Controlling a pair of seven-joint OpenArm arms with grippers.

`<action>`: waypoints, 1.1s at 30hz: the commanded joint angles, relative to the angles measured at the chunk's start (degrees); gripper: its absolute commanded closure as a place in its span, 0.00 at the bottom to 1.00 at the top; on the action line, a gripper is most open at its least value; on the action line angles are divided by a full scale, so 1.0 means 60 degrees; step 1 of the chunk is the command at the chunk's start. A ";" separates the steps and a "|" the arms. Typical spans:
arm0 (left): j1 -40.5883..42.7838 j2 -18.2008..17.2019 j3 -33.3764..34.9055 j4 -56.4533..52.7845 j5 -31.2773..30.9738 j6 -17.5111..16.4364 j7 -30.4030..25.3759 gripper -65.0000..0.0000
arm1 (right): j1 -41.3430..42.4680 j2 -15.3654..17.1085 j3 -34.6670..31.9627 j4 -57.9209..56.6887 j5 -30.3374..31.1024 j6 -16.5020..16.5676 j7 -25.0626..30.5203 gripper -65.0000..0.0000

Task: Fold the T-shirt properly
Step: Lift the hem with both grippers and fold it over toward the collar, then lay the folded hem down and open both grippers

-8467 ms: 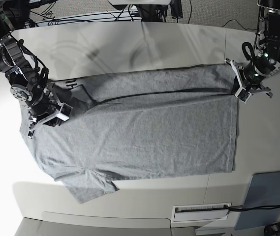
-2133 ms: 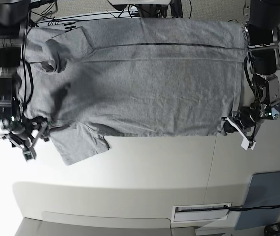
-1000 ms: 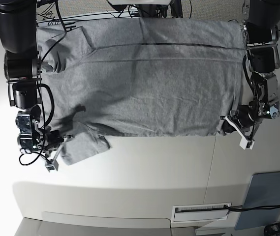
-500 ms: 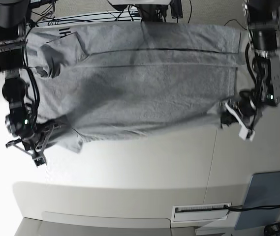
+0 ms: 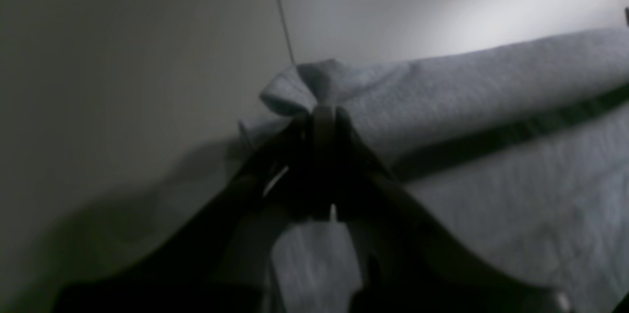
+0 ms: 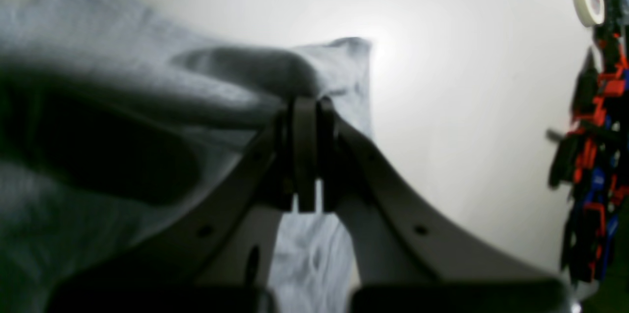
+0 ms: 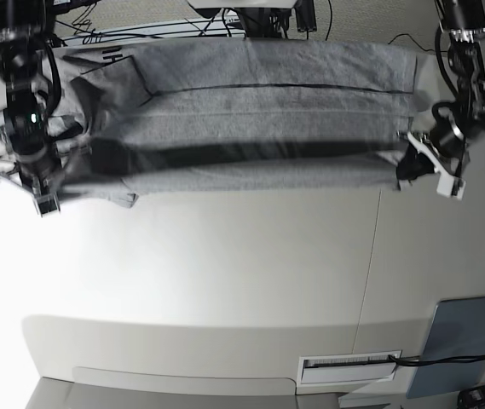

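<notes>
The grey T-shirt [image 7: 251, 111] lies across the far part of the white table [image 7: 242, 281], its near edge lifted and doubled back over the rest. My left gripper [image 7: 408, 170], on the right of the base view, is shut on the T-shirt's near right corner [image 5: 314, 87]. At the left of that view, my right gripper [image 7: 50, 192] is shut on the near left corner [image 6: 314, 72]. Both wrist views show the fingers pinched together on grey cloth. A little black lettering [image 7: 110, 56] shows at the far left.
A blue-grey rectangular panel [image 7: 464, 341] lies at the table's near right corner. A white slotted part [image 7: 349, 368] sits at the near edge. Cables and equipment [image 7: 251, 17] run behind the table. Tape rolls and coloured clutter [image 6: 597, 106] stand off to one side.
Both grippers have carried the T-shirt's near edge away from the camera toward the far side. The folded band has narrowed. The sleeve that hung at the near left is now mostly tucked up, with a bit still sticking out.
</notes>
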 commanded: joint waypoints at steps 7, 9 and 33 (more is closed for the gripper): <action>0.0965 -0.0189 -0.0095 0.0375 -0.0189 -0.0029 -0.0372 1.00 | -0.1894 0.0175 0.0805 0.1690 -0.0120 -0.0069 0.0142 1.00; 0.1206 -0.0193 -0.0098 0.0375 -0.0375 -0.0033 -0.0368 1.00 | -0.2397 0.0175 0.0987 0.2047 -0.0131 -0.0248 -0.0004 1.00; 0.2284 -0.0197 -0.0739 0.0878 -0.0597 -0.0331 -0.0758 1.00 | -0.4696 0.0131 0.1417 0.3045 -0.0882 -0.0280 -0.0674 1.00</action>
